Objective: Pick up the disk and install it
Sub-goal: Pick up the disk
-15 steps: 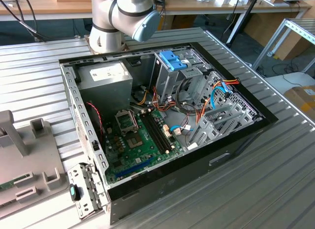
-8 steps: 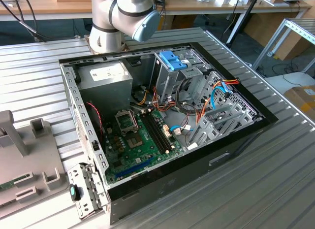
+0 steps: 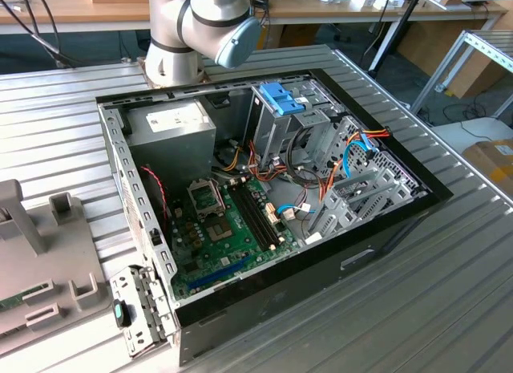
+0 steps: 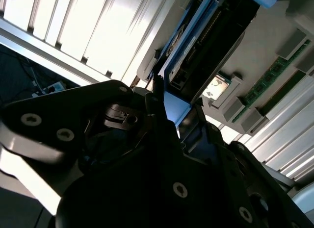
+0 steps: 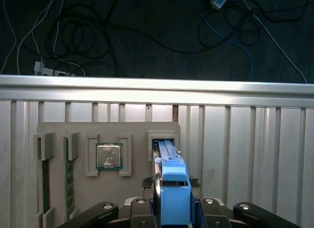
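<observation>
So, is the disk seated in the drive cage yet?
No, in the first wrist view the disk stands on edge in a slot of the grey holder tray.

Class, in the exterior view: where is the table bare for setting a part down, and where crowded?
Bare: ribbed table on the exterior view's right of the computer case, and left of it beyond the grey tray. Crowded: inside the case.

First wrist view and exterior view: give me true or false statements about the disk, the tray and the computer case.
The disk is at the grey tray, not in the computer case. True.
A processor chip lies in the tray beside the disk. True.
The case is closed. False: it lies open, with its motherboard showing.
The tray rests on a wooden floor. False: it rests on a ribbed metal table.
</observation>
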Robot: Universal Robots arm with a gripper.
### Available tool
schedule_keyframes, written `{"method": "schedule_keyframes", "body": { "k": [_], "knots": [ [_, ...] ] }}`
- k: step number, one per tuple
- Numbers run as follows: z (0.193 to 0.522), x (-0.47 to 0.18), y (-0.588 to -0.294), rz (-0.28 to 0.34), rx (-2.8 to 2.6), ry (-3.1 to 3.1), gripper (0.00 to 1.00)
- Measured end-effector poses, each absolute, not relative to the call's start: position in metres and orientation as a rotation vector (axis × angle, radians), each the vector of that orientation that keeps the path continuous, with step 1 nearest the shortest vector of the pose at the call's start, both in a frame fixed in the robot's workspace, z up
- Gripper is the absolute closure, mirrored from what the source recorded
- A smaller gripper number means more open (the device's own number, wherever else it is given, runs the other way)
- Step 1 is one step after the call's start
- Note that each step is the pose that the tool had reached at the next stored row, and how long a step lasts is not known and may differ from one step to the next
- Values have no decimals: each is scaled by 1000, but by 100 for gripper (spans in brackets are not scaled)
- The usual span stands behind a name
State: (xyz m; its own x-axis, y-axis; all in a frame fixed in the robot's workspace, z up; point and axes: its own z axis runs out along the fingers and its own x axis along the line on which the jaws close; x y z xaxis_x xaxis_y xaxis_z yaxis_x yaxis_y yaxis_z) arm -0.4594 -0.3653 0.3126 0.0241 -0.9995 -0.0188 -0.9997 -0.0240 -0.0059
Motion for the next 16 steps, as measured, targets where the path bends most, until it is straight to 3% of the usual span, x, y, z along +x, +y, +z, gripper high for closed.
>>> {"method": "schedule_keyframes", "body": {
  "k": [16],
  "knots": [
    [347, -459, -365, 15, -2235, 2182, 63]
  ]
}}
